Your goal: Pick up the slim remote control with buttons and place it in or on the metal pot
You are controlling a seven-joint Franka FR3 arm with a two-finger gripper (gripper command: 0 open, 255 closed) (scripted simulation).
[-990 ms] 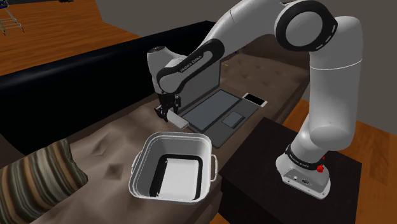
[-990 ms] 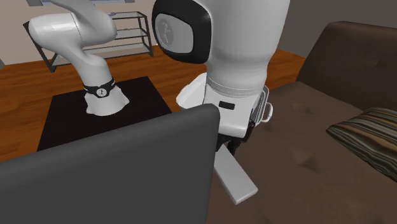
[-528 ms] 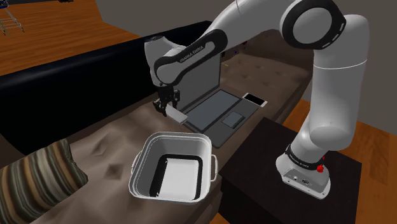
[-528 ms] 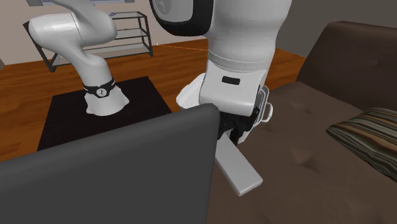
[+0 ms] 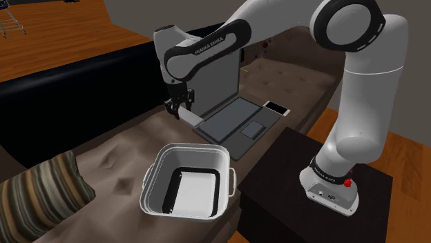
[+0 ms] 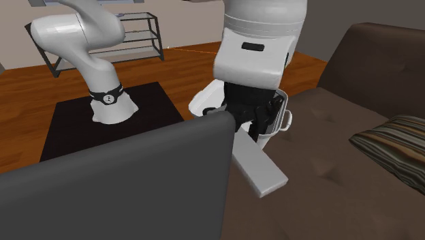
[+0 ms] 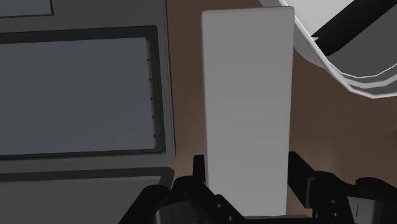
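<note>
The remote [image 5: 189,119] is a plain white slim slab with no buttons drawn on it. My black gripper [image 5: 181,109] is shut on one end of it and holds it in the air above the brown couch seat, beside the laptop's edge. In the wrist view the remote [image 7: 247,108] juts out past the gripper [image 7: 247,170], clasped between both fingers [image 7: 198,169]. In the second exterior view the remote [image 6: 259,168] hangs slanted below the gripper [image 6: 255,128]. The pot [image 5: 153,181], white with a dark inside, stands on the couch nearer the camera than the gripper, and its rim [image 7: 343,51] lies just beyond the remote's far end.
An open grey laptop [image 5: 231,123] lies on the couch next to the gripper, and its lid [image 6: 116,187] blocks the second exterior view's lower left. A phone [image 5: 276,108] lies beside the laptop. A striped pillow [image 5: 38,193] sits at the shoulder view's lower left. The dark stand [image 5: 318,200] is at the lower right.
The gripper has risen with the remote, lifting it off the couch and drifting slightly toward the shoulder view's left. The grip has stayed shut.
</note>
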